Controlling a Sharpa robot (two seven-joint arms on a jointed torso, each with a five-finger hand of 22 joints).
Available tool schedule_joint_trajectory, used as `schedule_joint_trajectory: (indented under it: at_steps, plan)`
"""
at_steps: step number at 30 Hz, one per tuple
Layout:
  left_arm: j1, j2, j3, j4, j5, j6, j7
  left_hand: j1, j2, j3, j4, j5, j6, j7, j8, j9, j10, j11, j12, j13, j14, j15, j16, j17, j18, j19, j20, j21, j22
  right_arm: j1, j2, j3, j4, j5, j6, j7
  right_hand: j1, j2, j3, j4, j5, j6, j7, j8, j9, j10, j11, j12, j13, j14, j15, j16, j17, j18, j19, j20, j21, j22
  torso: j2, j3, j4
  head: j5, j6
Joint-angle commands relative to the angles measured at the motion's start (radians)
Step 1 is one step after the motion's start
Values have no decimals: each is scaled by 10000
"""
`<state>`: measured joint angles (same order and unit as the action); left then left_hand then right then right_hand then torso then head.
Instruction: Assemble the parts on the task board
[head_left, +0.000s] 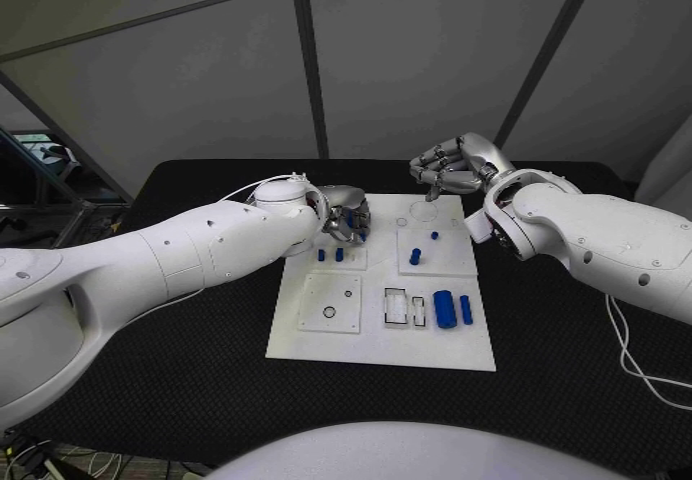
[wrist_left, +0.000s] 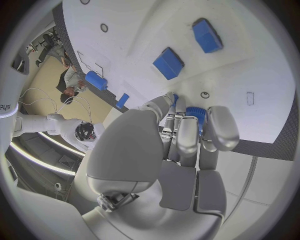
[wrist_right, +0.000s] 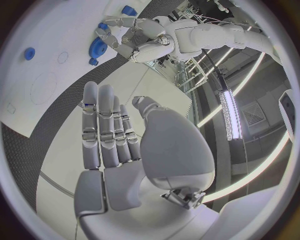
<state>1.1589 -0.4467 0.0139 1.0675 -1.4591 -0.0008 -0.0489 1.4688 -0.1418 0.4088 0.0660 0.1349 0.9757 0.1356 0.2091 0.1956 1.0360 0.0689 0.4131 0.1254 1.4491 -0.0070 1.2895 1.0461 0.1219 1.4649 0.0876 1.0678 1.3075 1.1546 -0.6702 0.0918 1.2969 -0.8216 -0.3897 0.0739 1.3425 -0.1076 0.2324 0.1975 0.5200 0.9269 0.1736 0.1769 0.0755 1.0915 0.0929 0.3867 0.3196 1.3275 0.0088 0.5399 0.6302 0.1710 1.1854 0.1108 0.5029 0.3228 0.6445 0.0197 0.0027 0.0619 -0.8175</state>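
Blue ridged round part (wrist_left: 196, 113) pinched in left robot hand (wrist_left: 181, 135) over white task board (head_left: 378, 340); seat squarely; right robot hand (head_left: 450, 165) empty, fingers loosely curled.

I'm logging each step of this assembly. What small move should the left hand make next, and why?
Probably lift the left hand slightly off the task board. Its fingers are curled round a blue toothed part at the board's far left area, so it seems to be gripped. The right hand is held off the board with loosely curled fingers, holding nothing, so it cannot help yet.
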Motion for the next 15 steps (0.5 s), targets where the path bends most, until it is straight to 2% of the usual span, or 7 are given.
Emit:
schedule_joint_trajectory:
  at_steps: [1,5,8,15]
  plan:
    - [-46,-41,-29,53,-18,-59,41,17,28,68,-3,42,91,-20,-60,-19,98,-20,-43,8,9,-67,34,-14,-427,249,-64,138,1241,19,11,6,21,-18,51,72,72,-22,67,14,57,-61,19,34,12,-74,-17,67,-16,-28,27,-52,15,114,76,25,-69,-17,0,0,-5,-11,29]
    - [-51,-123,-24,173,142,-273,100,-33,-12,75,-4,34,94,15,-86,-36,104,9,-76,1,11,-51,34,-49,-448,269,-62,261,1289,19,3,6,20,-18,53,73,72,-22,67,14,57,-61,19,34,12,-74,-17,67,-16,-28,27,-52,15,114,76,25,-69,-17,-2,-9,-2,-23,49]
    - [-53,-236,7,322,274,-459,138,-33,-12,94,-13,38,106,32,-91,-41,116,17,-85,1,13,-45,37,-59,-452,274,-60,288,1302,19,-8,6,18,-18,53,73,72,-22,67,14,57,-61,19,34,12,-74,-17,67,-16,-28,27,-52,15,114,76,25,-69,-17,1,-2,2,-22,67]
    - [-102,-438,266,607,451,-687,188,-118,-75,101,-4,31,125,76,-123,-65,129,54,-132,-7,13,-16,38,-104,-460,278,-45,318,1329,18,-18,5,3,-18,46,80,72,-22,67,14,57,-61,19,34,12,-74,-17,67,-16,-28,27,-52,15,114,76,25,-69,-17,-10,-6,10,-19,118]
